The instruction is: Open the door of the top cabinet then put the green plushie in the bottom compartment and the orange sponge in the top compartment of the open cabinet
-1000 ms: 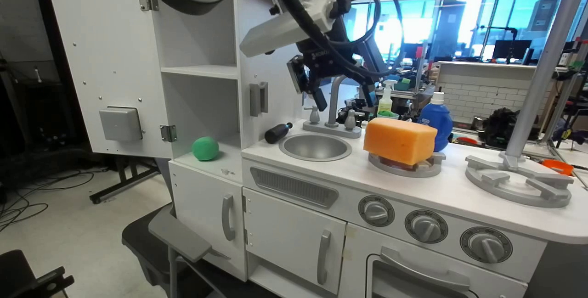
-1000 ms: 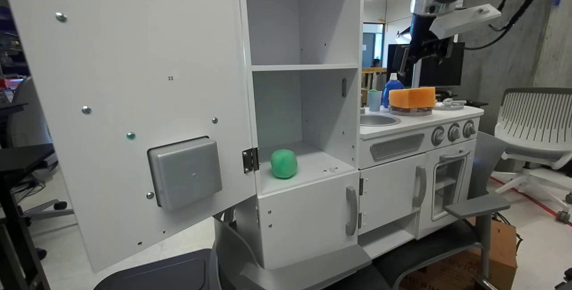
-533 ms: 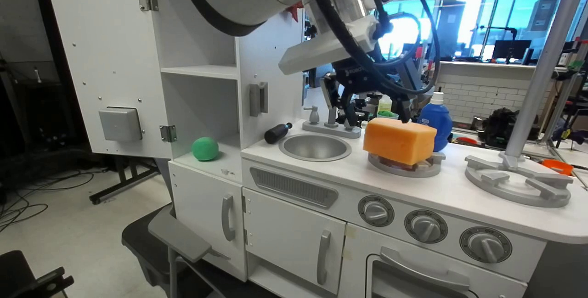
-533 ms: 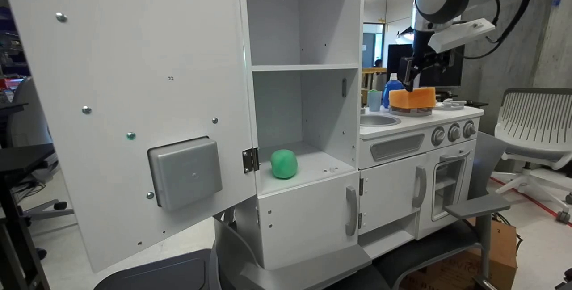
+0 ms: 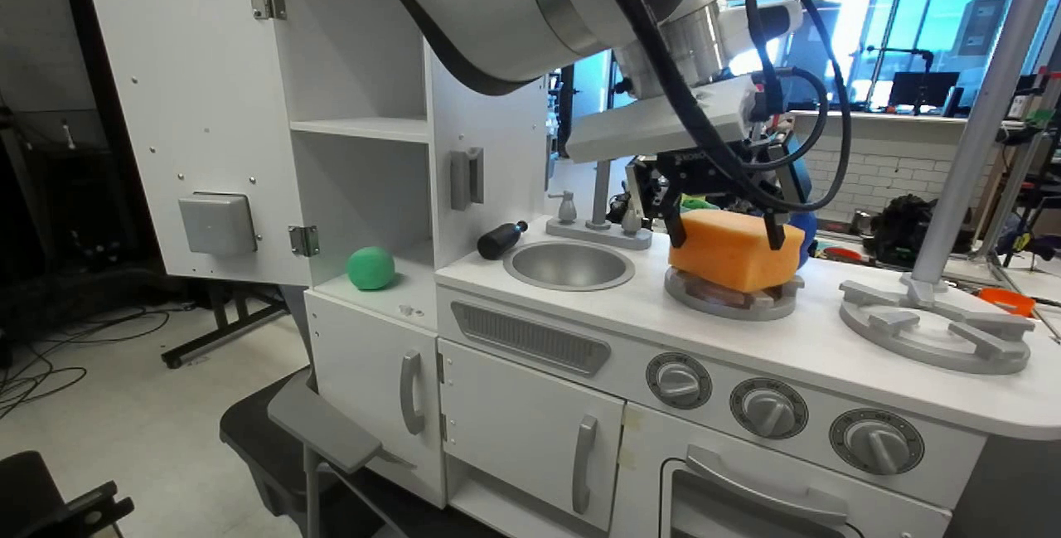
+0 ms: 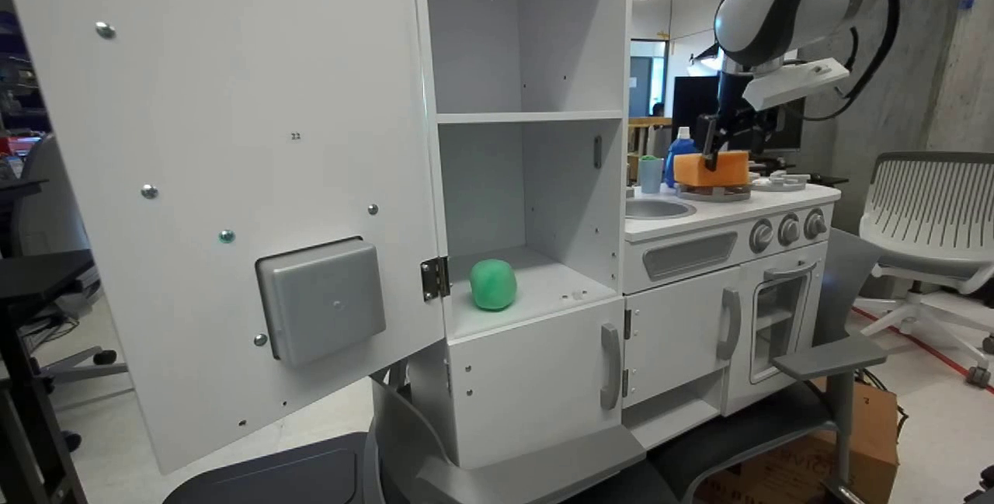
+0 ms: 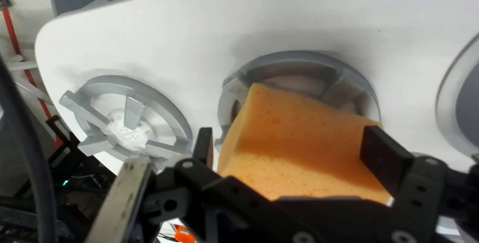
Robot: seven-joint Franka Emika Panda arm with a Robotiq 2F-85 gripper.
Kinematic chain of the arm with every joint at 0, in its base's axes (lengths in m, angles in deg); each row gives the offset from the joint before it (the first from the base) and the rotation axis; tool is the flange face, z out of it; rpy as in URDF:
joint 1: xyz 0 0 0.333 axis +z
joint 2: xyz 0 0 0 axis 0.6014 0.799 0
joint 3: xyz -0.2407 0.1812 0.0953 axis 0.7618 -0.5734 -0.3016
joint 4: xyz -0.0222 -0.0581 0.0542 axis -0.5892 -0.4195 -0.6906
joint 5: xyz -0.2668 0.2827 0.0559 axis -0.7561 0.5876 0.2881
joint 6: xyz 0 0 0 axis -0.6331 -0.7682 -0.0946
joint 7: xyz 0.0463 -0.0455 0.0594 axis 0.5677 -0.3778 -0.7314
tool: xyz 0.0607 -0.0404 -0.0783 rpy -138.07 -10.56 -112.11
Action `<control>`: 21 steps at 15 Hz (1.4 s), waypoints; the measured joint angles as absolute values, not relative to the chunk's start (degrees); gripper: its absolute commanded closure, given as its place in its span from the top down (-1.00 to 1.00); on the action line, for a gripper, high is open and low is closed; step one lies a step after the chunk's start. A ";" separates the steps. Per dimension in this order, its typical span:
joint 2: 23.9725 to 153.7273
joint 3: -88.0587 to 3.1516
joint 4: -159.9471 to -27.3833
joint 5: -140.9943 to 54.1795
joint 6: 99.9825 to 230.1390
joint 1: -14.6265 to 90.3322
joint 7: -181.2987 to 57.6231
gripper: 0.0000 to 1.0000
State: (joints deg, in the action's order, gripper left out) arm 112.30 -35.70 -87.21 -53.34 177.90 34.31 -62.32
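The door (image 5: 182, 90) of the top cabinet (image 6: 528, 117) stands wide open in both exterior views. The green plushie (image 6: 493, 284) rests on the floor of the bottom compartment (image 6: 485, 185), near its front. The top compartment (image 6: 474, 46) above the shelf is empty. The orange sponge (image 5: 733, 269) sits slightly turned on a grey toy burner. My gripper (image 5: 727, 238) is open and lowered around the sponge from above. In the wrist view the sponge (image 7: 299, 134) lies between the fingers; the right finger (image 7: 385, 157) overlaps its side, and a thin gap shows beside the left finger (image 7: 203, 145).
A sink (image 5: 569, 266) with a faucet and a black bottle (image 5: 500, 240) lies between cabinet and burner. A blue bottle (image 6: 682, 145) and a cup (image 6: 651, 175) stand behind the sponge. Another burner (image 5: 937, 361) and a slanted pole (image 5: 978, 132) are on its far side.
My gripper has moved away from the cabinet and down, from above the sink to around the sponge. The sponge has shifted and turned slightly. Door and plushie have not moved.
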 measured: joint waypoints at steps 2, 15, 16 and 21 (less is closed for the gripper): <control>113.55 -37.39 -84.63 -51.27 177.13 33.26 -64.49 1.00; 118.38 -41.42 -69.31 -46.77 163.82 30.53 -71.82 1.00; 119.81 -41.74 -67.36 -46.29 163.12 30.16 -72.17 1.00; 128.23 -43.24 -55.75 -44.62 156.48 28.51 -74.13 1.00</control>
